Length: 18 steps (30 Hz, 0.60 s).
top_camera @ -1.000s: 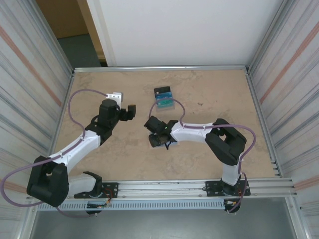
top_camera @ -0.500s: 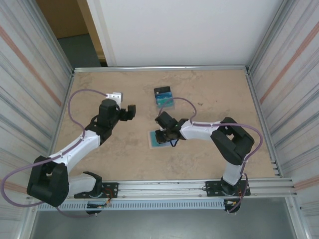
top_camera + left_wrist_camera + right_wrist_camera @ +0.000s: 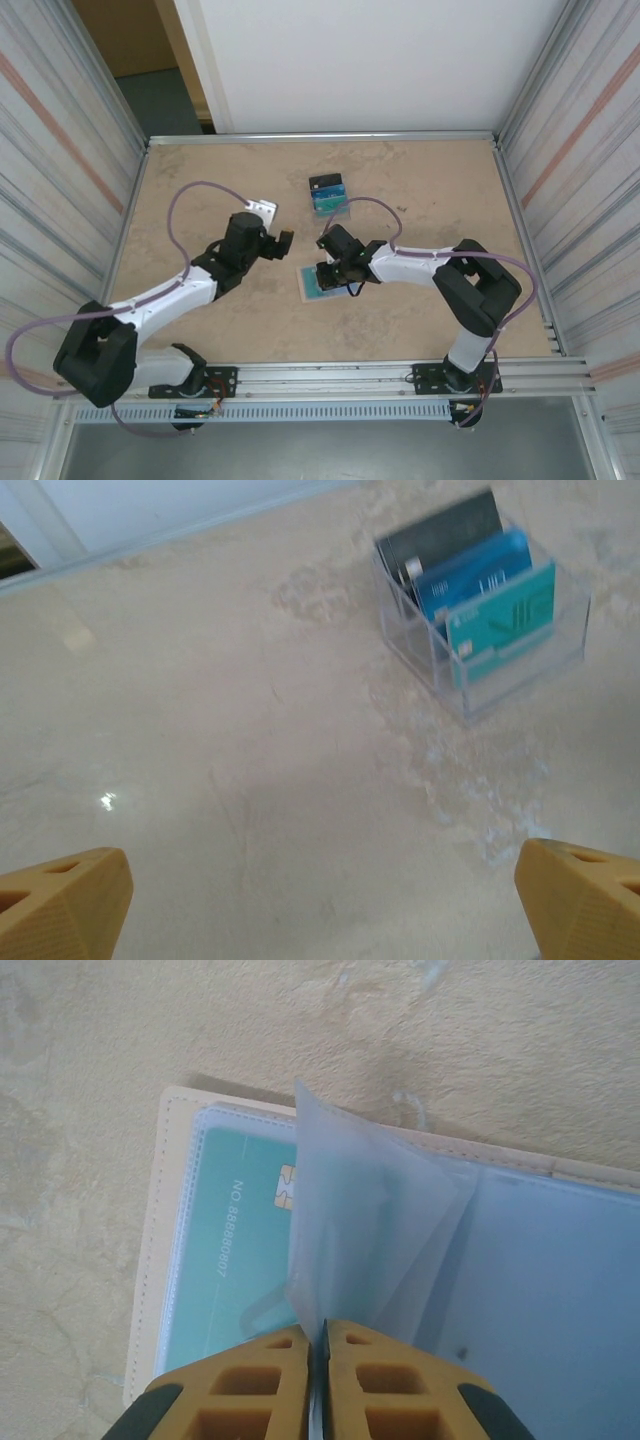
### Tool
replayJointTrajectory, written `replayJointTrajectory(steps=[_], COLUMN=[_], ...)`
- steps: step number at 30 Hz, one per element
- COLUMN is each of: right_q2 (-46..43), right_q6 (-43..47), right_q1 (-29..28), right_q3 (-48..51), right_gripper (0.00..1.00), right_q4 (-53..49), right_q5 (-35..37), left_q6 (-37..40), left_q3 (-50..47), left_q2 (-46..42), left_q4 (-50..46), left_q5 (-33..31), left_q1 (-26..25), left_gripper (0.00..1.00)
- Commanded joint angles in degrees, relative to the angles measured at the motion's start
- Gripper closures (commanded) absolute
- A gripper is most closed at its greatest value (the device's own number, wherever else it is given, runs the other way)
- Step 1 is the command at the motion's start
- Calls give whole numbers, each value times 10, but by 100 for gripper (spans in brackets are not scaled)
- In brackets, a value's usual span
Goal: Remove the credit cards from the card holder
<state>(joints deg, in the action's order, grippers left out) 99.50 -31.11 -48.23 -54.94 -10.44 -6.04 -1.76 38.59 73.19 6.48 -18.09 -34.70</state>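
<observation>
The card holder (image 3: 545, 1280) runs off the right edge; a raised clear sleeve (image 3: 370, 1220) covers part of its teal card (image 3: 235, 1250).

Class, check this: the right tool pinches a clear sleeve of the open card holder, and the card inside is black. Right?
No: the card is teal, not black, as the right wrist view shows. The right tool does pinch a clear sleeve of the open card holder.
</observation>
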Motion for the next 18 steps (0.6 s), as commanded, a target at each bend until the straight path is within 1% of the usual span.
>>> replayJointTrajectory(steps=[1, 3, 9, 11, 16, 18], right_q2=[-19, -22, -34, -40, -53, -59], right_q6=[-2, -3, -4, -4, -5, -7], right_q1=[5, 6, 8, 8, 12, 15], right_q3=[6, 9, 12, 13, 20, 25], right_gripper=[88, 87, 83, 80, 78, 76], right_q4=[-13, -15, -31, -34, -41, -44], right_q5=[10, 16, 42, 51, 72, 81], left_q6=[13, 2, -32, -31, -34, -37], left_q3=[6, 9, 6, 11, 16, 18], left_q2=[36, 56, 96, 109, 134, 138], left_q4=[-18, -17, -9, -12, -19, -20], left_q5=[-34, -32, 10, 7, 0, -1], left_q1=[-22, -29, -33, -38, -47, -49], left_gripper=[1, 1, 1, 1, 1, 1])
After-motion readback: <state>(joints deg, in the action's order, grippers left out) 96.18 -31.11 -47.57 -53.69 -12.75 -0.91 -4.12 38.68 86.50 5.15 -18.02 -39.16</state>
